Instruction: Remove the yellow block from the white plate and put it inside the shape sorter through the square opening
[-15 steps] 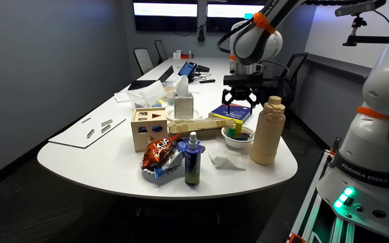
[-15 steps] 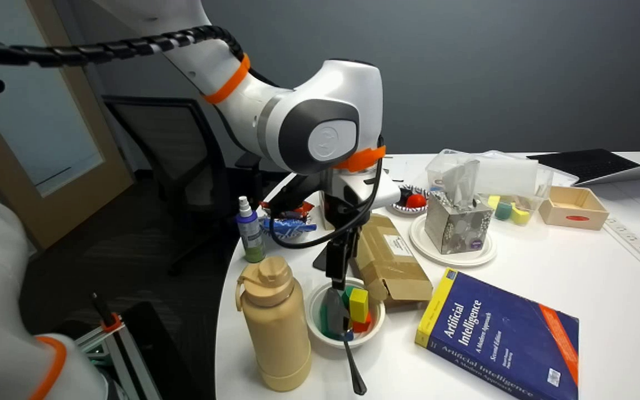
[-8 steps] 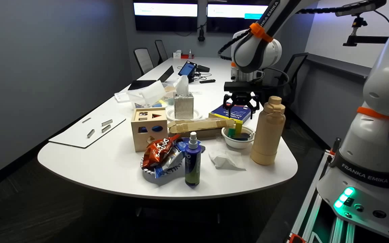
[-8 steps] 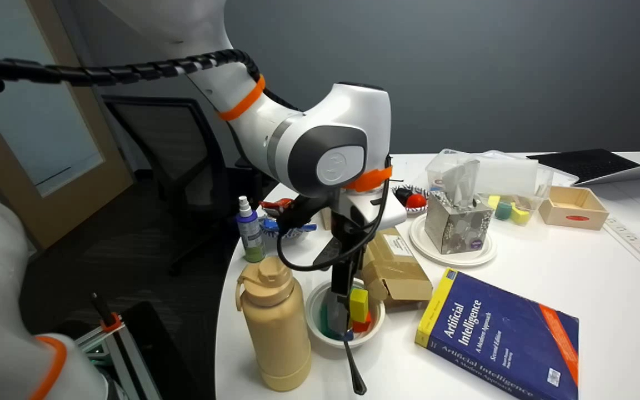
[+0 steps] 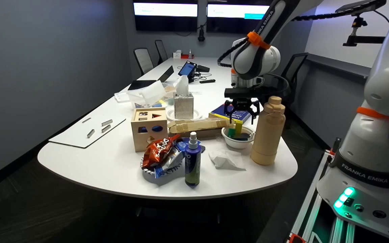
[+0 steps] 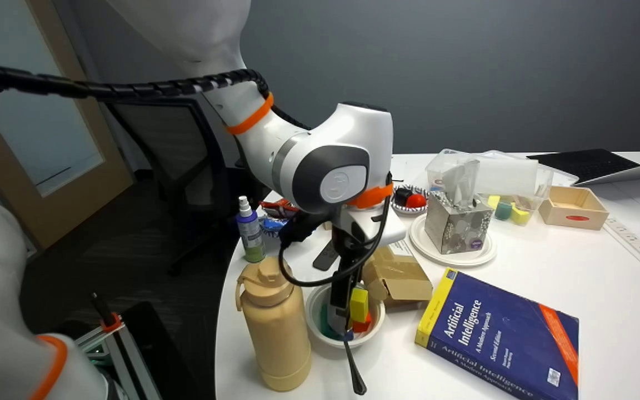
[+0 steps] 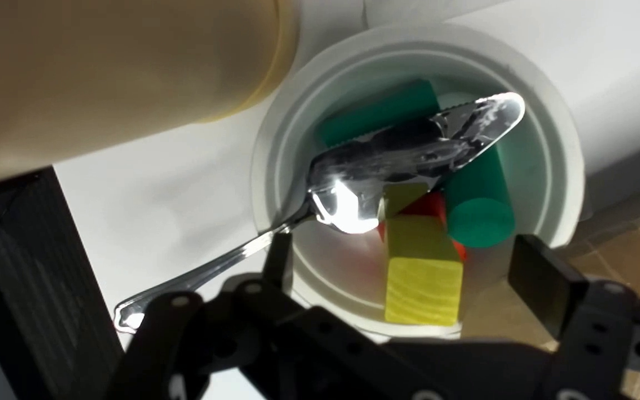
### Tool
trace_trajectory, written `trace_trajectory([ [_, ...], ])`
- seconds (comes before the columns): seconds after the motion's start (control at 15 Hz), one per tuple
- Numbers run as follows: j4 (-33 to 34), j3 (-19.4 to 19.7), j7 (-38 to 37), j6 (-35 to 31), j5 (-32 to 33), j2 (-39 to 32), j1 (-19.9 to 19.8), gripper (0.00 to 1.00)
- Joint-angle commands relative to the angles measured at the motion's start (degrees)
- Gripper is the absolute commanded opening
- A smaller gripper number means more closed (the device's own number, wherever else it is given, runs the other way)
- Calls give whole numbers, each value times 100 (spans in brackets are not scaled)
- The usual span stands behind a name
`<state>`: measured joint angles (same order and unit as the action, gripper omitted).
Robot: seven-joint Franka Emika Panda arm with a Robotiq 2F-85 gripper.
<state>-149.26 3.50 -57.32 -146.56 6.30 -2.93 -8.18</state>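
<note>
Your gripper (image 5: 241, 120): spread, empty | nothing done yet: yellow rectangular block (image 7: 423, 278) in white bowl (image 7: 569, 166) | you have left: grasp, lift, insert into wooden shape sorter (image 5: 149, 130)

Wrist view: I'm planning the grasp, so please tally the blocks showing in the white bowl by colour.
Yellow: 1, the yellow block
Green: 2, a green cylinder and another green piece, both partly covered by the metal server
Red: 1, a red piece mostly hidden, its visible bits taken as one
Total: 4 showing in the white bowl
</note>
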Motion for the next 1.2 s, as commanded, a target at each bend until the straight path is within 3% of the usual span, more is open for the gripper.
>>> trace_trajectory([
  [0.0,38,137,-81,-136,-113,-143,149,100],
  [0.53,61,249,-233,-355,45,-273,299,100],
  [0.67,61,279,-290,-429,91,-286,329,92],
  [0.8,66,319,-363,-484,167,-301,347,69],
  [1.13,70,449,-572,-626,402,-347,390,31],
])
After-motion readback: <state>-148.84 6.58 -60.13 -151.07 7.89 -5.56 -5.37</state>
